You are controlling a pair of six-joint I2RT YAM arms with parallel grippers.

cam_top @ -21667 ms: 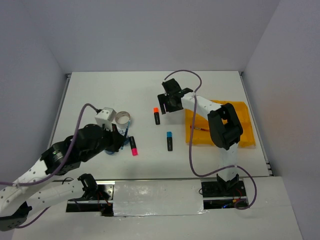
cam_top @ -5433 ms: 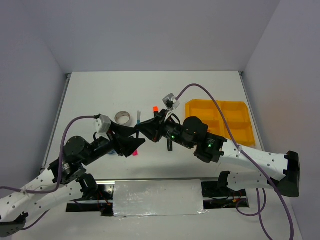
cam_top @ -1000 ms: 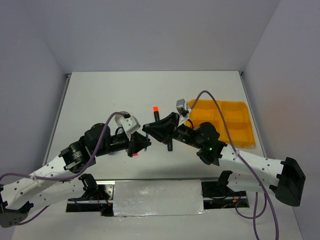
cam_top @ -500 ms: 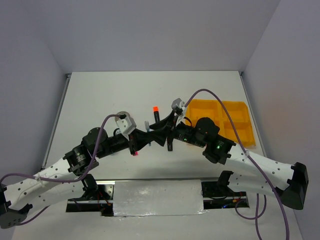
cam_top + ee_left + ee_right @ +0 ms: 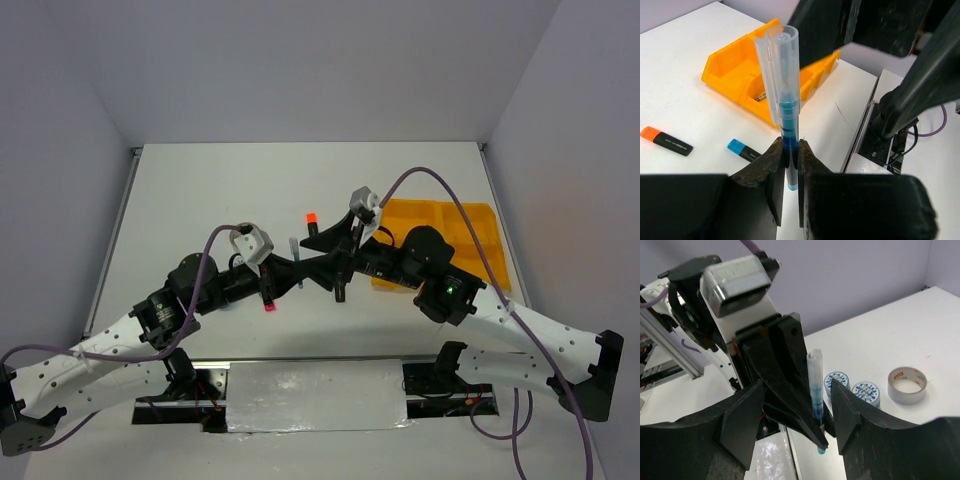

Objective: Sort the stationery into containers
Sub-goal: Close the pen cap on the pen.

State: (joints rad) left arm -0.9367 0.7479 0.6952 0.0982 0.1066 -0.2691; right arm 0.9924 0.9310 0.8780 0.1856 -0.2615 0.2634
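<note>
A: So, overhead, which step?
B: Handover, I'd judge: left pincer (image 5: 285,281) meets right pincer (image 5: 314,265) above the bench (image 5: 200,190).
A: Left wrist?
B: Clamped on the blue pen (image 5: 783,90), upright; tray (image 5: 730,75) beyond.
A: Right wrist?
B: Open, astride it; should close before the left lets go.

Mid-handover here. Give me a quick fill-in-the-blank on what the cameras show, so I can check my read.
1. The left gripper is shut on an upright pen whose ink is ____.
2. The right gripper has its jaws ____, one on each side of that pen.
3. On the table, the grey tape ring lies beside ____ round tubs.

Missing words: blue; open; two
</note>
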